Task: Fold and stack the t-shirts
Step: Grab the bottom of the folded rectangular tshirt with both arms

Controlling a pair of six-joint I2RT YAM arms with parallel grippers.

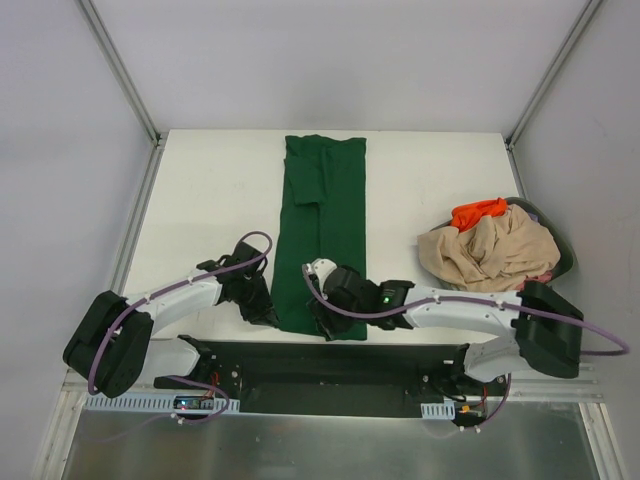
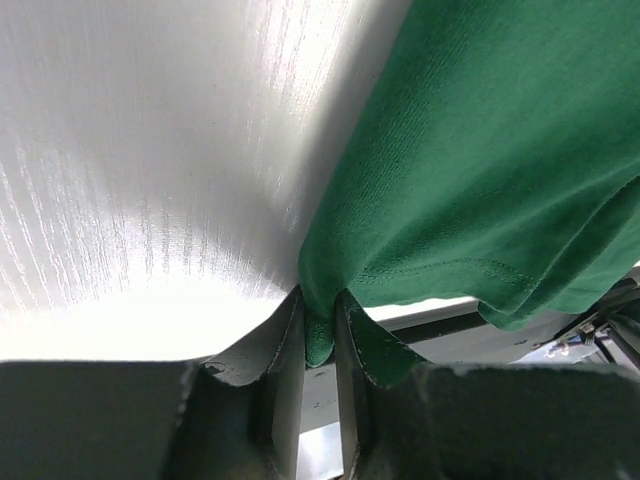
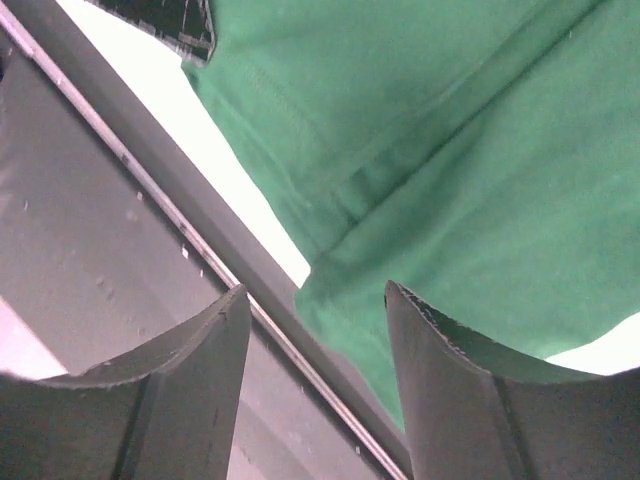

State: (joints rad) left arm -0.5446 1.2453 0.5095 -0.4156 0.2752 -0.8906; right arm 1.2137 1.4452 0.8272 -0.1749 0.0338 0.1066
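Left end effector: the left end effector (image 2: 318, 345) sits at the near edge of the white tabletop (image 1: 210, 200), pinched tight on the near-left hem corner of the dark green short-sleeved cloth t-shirt (image 1: 325, 230).
Right end effector: the right end effector (image 3: 318, 345) is just beside it at the same hem, jaws apart. The cloth corner lies between them but is not clamped.
Green shirt: it lies flat as a long narrow strip running from the near edge to the far edge, with the sides and a sleeve turned in.
Waiting pile: farther back on the right, a beige cloth t-shirt (image 1: 490, 255) and an orange cloth t-shirt (image 1: 478, 212) are heaped, crumpled, in a dark round basket (image 1: 562, 255). There may be a hint of pink under them, but I can't be sure.
Done so far: by my reckoning, the lengthwise folds of the first shirt.
Left to do: the crosswise fold, bringing the near hem toward the far end, which needs the right side gripped too. Then every shirt in the heap has to be folded and stacked.
Progress: early. Nothing is stacked yet.
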